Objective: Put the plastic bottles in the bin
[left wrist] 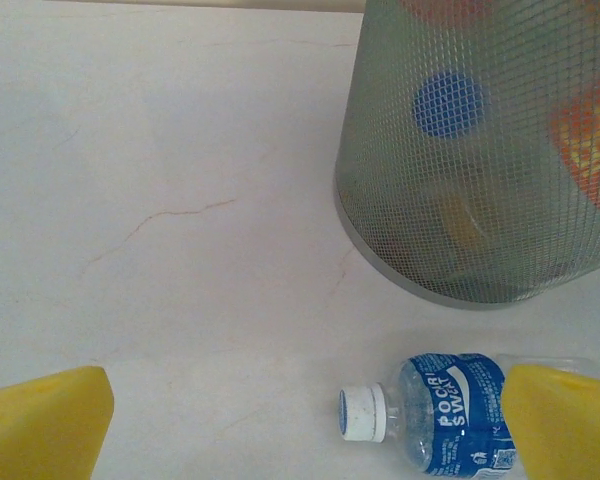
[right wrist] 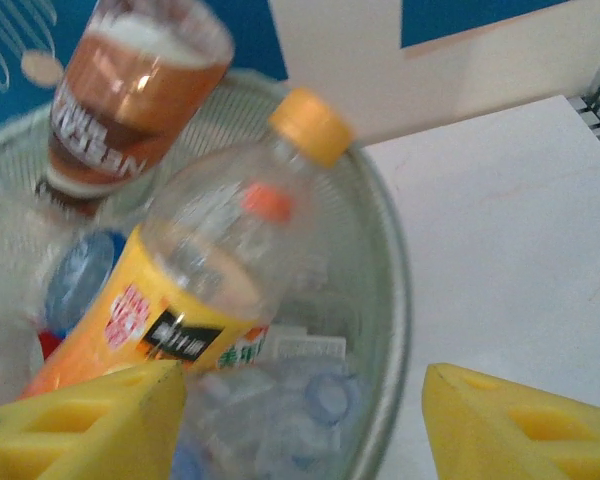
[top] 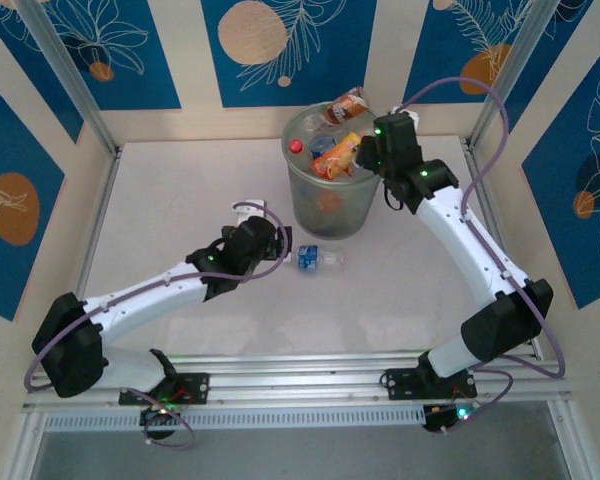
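The job looks nearly done from where I stand: the mesh bin (top: 330,212) at the back of the counter (top: 170,200) is heaped to its rim with plastic bottles. Among them are a brown-labelled bottle (right wrist: 130,95) poking up at the far side and an orange-labelled bottle (right wrist: 195,290) with a yellow cap lying slantwise on top of the pile. The right jaws hang just over the bin's rim, partly open, with bin and bottles showing through the gap between them. The orange-labelled bottle's lower end sits against one yellow finger (right wrist: 80,425) rather than between the two, so I judge it let go, not gripped. One piece is plainly left: a Pocari Sweat bottle (left wrist: 445,410) with a blue label and white cap, lying on its side on the counter just in front of the bin's foot. The left jaws are still well above the counter, to the left of it, and spread wide, one finger (left wrist: 565,425) covering its base end, nothing clamped yet. Closing on that bottle and lifting it into the bin seems all that remains.
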Controlling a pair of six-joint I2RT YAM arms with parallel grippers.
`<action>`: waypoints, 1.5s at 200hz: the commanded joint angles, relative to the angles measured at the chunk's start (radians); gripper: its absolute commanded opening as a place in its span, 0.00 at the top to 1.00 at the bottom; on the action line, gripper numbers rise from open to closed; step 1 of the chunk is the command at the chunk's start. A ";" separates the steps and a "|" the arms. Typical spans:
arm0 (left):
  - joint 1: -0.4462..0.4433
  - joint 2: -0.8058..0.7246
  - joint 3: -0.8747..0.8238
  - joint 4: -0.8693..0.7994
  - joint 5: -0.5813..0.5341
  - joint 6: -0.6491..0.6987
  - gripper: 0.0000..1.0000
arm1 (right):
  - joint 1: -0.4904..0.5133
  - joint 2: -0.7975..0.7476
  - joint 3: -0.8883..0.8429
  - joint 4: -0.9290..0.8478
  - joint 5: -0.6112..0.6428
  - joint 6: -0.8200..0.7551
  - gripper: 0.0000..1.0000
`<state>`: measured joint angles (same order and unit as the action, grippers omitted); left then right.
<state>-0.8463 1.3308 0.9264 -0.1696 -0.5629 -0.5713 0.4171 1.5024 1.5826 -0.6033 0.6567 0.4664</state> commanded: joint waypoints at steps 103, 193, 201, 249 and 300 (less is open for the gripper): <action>0.028 0.035 0.047 -0.065 0.040 -0.076 0.01 | -0.018 0.013 0.022 -0.104 -0.002 -0.033 0.35; 0.118 0.113 -0.061 -0.049 0.314 -0.293 0.01 | 0.041 -0.069 0.109 -0.205 -0.069 -0.086 0.19; 0.126 0.110 -0.069 -0.048 0.318 -0.293 0.00 | 0.067 -0.094 0.092 -0.214 -0.065 -0.093 0.17; 0.212 0.043 -0.102 -0.056 0.317 -0.281 0.00 | 0.270 -0.290 -0.182 -0.171 -0.118 -0.206 0.04; 0.298 -0.057 -0.118 -0.090 0.292 -0.246 0.01 | 0.444 -0.298 -0.445 -0.152 -0.256 -0.383 0.01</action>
<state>-0.5785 1.3266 0.8204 -0.2447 -0.2619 -0.8352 0.8062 1.1702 1.2255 -0.7628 0.5007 0.2096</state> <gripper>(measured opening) 0.994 0.992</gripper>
